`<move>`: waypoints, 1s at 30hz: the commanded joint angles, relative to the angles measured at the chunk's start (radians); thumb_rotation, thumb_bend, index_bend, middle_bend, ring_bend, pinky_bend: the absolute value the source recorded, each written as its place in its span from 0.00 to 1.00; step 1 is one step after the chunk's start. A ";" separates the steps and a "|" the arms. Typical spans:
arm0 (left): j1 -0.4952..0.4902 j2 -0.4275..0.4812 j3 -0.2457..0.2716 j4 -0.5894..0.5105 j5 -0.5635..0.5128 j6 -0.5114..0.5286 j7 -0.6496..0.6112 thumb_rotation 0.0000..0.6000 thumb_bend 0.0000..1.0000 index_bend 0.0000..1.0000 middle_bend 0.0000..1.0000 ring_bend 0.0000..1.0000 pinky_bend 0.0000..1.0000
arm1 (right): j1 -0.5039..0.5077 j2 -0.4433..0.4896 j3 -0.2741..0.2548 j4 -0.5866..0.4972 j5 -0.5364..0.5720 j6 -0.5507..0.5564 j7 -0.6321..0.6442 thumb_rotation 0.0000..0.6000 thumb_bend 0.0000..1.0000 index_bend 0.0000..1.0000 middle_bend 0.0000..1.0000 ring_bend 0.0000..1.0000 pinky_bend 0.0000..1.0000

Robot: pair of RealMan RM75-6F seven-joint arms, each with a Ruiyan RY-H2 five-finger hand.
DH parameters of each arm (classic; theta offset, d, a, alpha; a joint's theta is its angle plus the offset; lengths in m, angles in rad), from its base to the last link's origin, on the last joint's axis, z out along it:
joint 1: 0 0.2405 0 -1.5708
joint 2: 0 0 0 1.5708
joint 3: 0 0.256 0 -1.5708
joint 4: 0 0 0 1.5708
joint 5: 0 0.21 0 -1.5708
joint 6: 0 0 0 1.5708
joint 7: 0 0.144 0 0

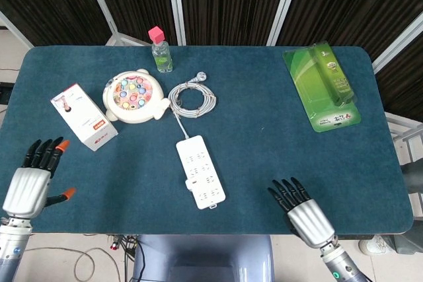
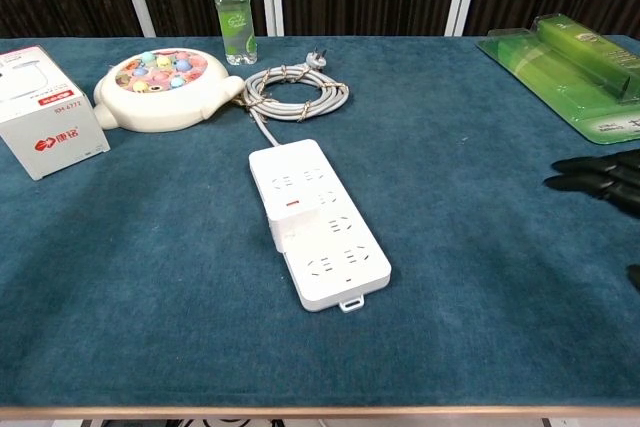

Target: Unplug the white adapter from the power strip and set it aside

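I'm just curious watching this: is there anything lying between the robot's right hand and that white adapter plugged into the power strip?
Nothing visible. Only bare blue table lies between the right hand and the white adapter on the power strip. The green package sits far off, near the back corner.

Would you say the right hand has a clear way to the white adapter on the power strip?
Probably yes: the right hand is open, and only bare cloth shows between it and the white adapter on the power strip.

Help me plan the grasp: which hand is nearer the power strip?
The right hand, fingers spread, sits closer to the power strip; the left hand is out by the table's left edge.
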 commanded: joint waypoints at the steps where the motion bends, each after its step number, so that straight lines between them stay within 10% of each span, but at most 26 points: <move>1: -0.065 0.010 -0.036 -0.074 -0.027 -0.084 0.071 1.00 0.03 0.07 0.03 0.02 0.00 | 0.023 -0.054 -0.010 -0.032 -0.006 -0.063 -0.069 1.00 0.73 0.00 0.00 0.00 0.00; 7: -0.150 -0.022 -0.077 -0.130 -0.082 -0.193 0.161 1.00 0.03 0.07 0.03 0.02 0.00 | 0.041 -0.119 -0.008 -0.041 0.023 -0.138 -0.136 1.00 0.87 0.00 0.00 0.00 0.00; 30: -0.375 -0.180 -0.131 -0.183 -0.265 -0.389 0.426 1.00 0.03 0.11 0.06 0.03 0.00 | 0.120 -0.255 0.023 -0.033 0.114 -0.270 -0.190 1.00 0.87 0.00 0.00 0.00 0.02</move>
